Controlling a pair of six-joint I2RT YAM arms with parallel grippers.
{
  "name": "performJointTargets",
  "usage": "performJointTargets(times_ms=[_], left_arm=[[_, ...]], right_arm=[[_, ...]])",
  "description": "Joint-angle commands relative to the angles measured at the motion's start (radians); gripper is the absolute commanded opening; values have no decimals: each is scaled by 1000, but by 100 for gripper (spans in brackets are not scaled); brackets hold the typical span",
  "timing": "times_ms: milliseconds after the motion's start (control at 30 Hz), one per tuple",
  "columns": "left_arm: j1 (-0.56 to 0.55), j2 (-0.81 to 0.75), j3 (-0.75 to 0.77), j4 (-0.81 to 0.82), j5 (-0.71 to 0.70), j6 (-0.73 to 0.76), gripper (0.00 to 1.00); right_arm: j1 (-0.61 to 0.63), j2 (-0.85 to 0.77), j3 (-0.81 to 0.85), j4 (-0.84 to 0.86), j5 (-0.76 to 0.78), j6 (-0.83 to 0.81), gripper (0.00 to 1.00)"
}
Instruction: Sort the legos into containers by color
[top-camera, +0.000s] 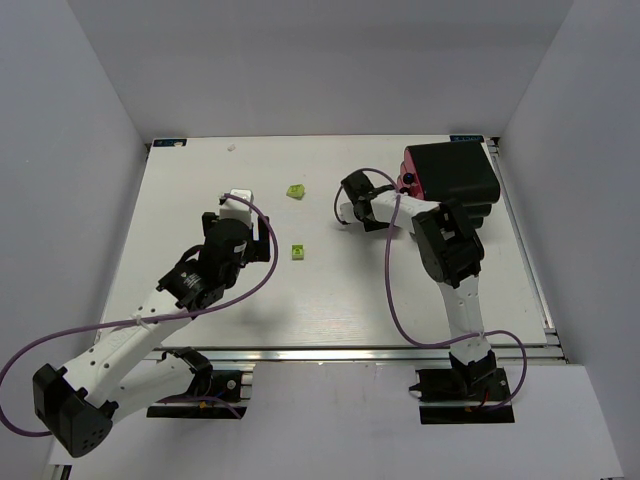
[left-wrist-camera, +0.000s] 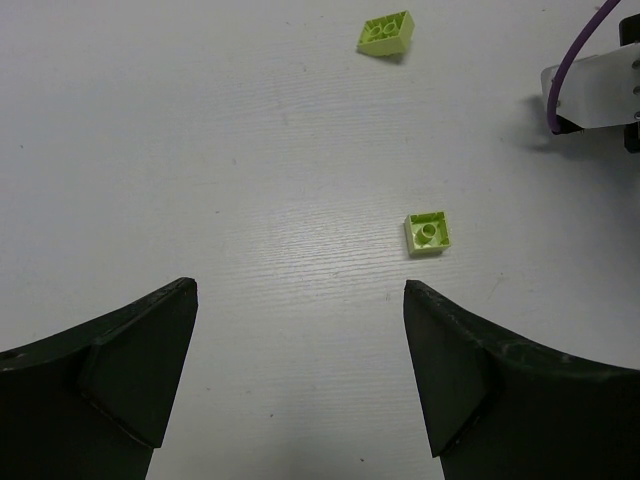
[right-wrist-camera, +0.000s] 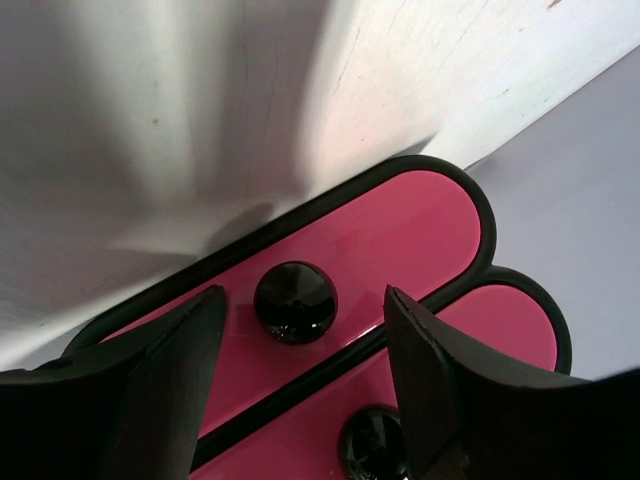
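I see two small, squarish lime plastic legos (left-wrist-camera: 428, 233) lying apart on the matte white table (left-wrist-camera: 200, 150), ahead of my left gripper (left-wrist-camera: 299, 290). Its jaws gape wide and hold nothing. At the far right, the containers (top-camera: 455, 175) are black boxes with glossy magenta fronts. My right gripper (right-wrist-camera: 304, 295) stands open, straddling a round, shiny knob (right-wrist-camera: 295, 302) without touching it.

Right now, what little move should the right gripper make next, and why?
Probably close the right gripper on the bottom drawer's knob. Its fingers stand apart on either side of that knob on the pink drawer front, so a squeeze looks like the way to grab and pull it.
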Motion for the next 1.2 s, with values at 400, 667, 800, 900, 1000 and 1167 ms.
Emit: performJointTargets(times_ms=[400, 667, 800, 900, 1000, 1167], left_arm=[[2, 0, 5, -3, -18, 3, 94], [2, -1, 5, -3, -16, 3, 94], [2, -1, 5, -3, -16, 2, 94], [2, -1, 5, -3, -16, 3, 94], [2, -1, 5, -3, -16, 3, 94], [2, -3, 5, -3, -18, 3, 94]], right_arm=[[-22, 28, 74, -65, -30, -1, 36], [-5, 8, 115, -130, -91, 53, 10], [21, -19, 131, -147, -156, 94, 10], [33, -27, 131, -153, -188, 108, 10], [56, -24, 116, -148, -196, 115, 11], [80, -23, 103, -131, -203, 131, 12]])
